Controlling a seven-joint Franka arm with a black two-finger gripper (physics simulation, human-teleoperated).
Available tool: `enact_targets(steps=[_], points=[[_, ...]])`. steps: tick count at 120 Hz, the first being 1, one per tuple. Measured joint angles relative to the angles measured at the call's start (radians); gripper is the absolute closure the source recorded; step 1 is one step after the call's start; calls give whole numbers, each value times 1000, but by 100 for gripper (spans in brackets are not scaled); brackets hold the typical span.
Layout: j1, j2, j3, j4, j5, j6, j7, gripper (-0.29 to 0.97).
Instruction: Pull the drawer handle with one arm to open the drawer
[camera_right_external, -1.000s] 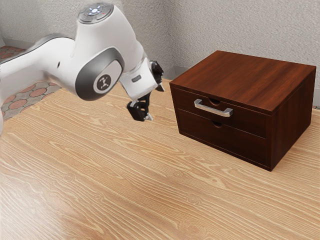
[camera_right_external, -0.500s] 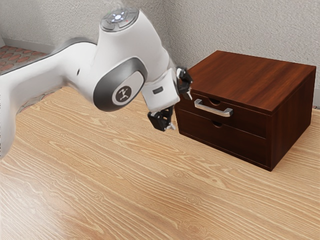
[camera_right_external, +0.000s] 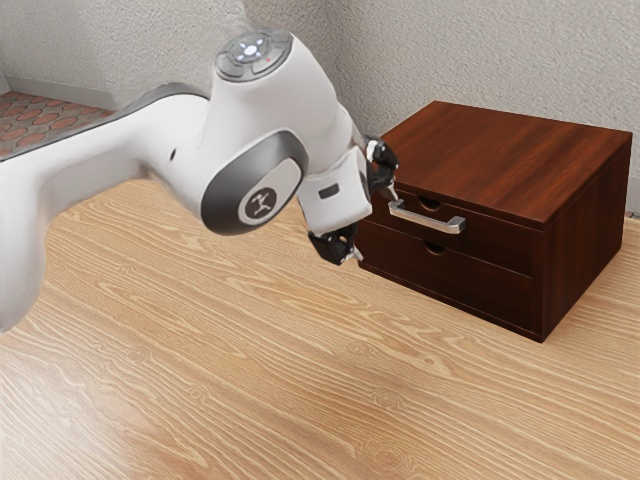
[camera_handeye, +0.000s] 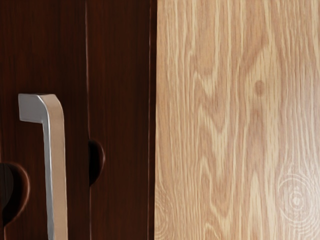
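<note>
The white arm (camera_right_external: 150, 150) comes in from the exterior view's left. Its gripper (camera_right_external: 340, 246) hangs just off the left front corner of the cabinet (camera_right_external: 500, 150); I cannot tell from these views whether it is released or clenched. The drawer handle (camera_right_external: 427, 217), a silver bar on the upper drawer (camera_right_external: 490, 240), sits at about three o'clock from the gripper, near but untouched. The drawer front looks flush, so it is not yet opened. To approach well, I judge the hand should lower slightly and slide toward three o'clock until the bar is centred in its grasp, then clamp firmly and pull straight out, never sideways. The cabinet stands on a pale wood-grain table (camera_right_external: 250, 380). A rough grey wall (camera_right_external: 480, 50) runs at twelve o'clock, and a patterned tile floor (camera_right_external: 40, 105) shows at ten.
</note>
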Motion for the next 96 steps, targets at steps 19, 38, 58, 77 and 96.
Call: enact_targets(steps=[19, 38, 58, 77, 96], points=[[10, 13, 0, 0, 0, 13, -4, 0], [-19, 15, 1, -1, 1, 19, -8, 0], [-35, 22, 1, -2, 2, 25, -11, 0], [-24, 34, 4, -21, 4, 59, -13, 0], [-27, 34, 6, -41, 4, 112, -15, 0]])
